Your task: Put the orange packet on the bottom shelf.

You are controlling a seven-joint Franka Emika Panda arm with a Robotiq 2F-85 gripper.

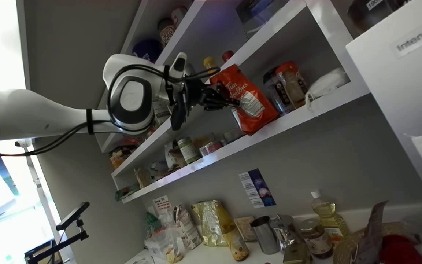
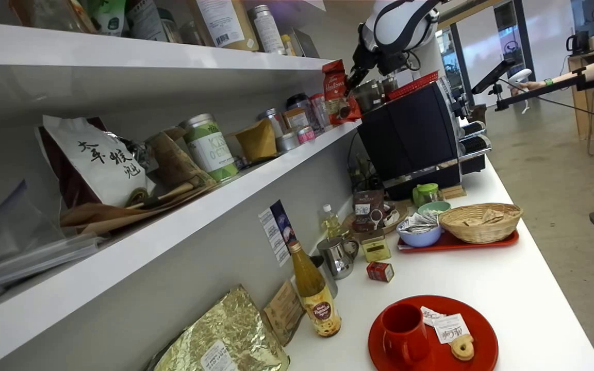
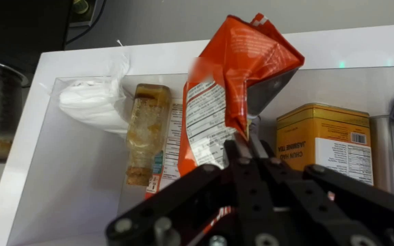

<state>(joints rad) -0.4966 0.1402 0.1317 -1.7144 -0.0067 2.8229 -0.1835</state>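
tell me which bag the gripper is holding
The orange packet, marked Tim Hortons: its fold is pinched in the gripper. The gold foil bag is on the counter, the white bag with black characters on the bottom shelf, neither gripped.

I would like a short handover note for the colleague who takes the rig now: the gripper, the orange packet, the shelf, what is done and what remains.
Gripper: shut on the packet.
Packet: at the front edge of the bottom shelf; its lower end overlaps that edge in the wrist view. Whether it rests there, I cannot tell.
Done: packet gripped and at the shelf.
Left: probably seat it farther in, then release and back away.
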